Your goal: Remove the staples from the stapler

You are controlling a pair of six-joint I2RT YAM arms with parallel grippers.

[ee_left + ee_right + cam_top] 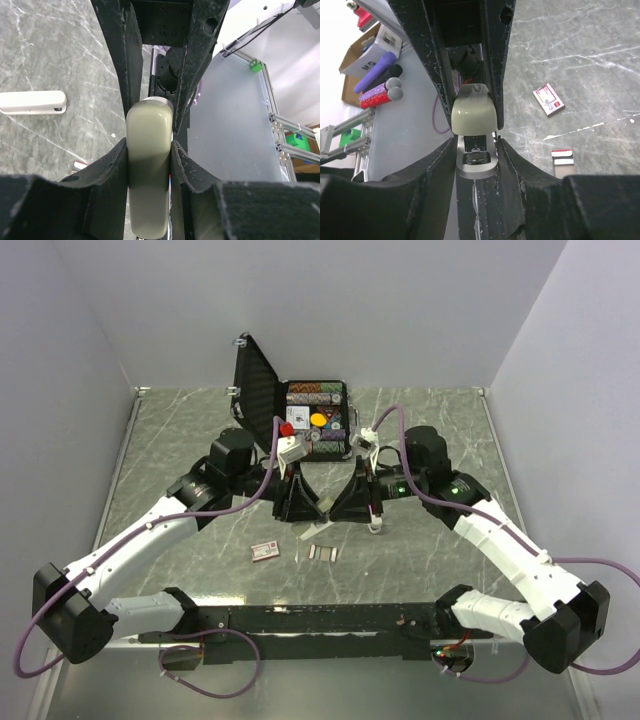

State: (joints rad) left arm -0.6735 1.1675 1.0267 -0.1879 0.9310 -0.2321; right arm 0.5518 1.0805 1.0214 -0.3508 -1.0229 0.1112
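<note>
Staples [322,552]: short silvery strips lying flat on the table [170,440], just in front of the spot where the two arms meet, and near but not touching a reddish-pink box [266,551] to their left. Seen again from the right wrist, low at the right [563,169], with the same box [548,99] farther off. Stapler [323,503]: held up off the table between the two arms, above and behind the strips. Shows a cream top over a silvery metal base in the right wrist view [474,131]; cannot tell whether any staples sit inside. Left gripper [148,170]: jaws pinching the stapler's cream top on both sides, pads pressed against it. Right gripper [476,162]: jaws closing around the stapler at its other end, facing the left one. White oblong piece [312,531]: flat on the table, at the left of the left wrist view [32,102]. Black case [255,380]: open at the back of the table, lid upright, coloured chips inside.
</note>
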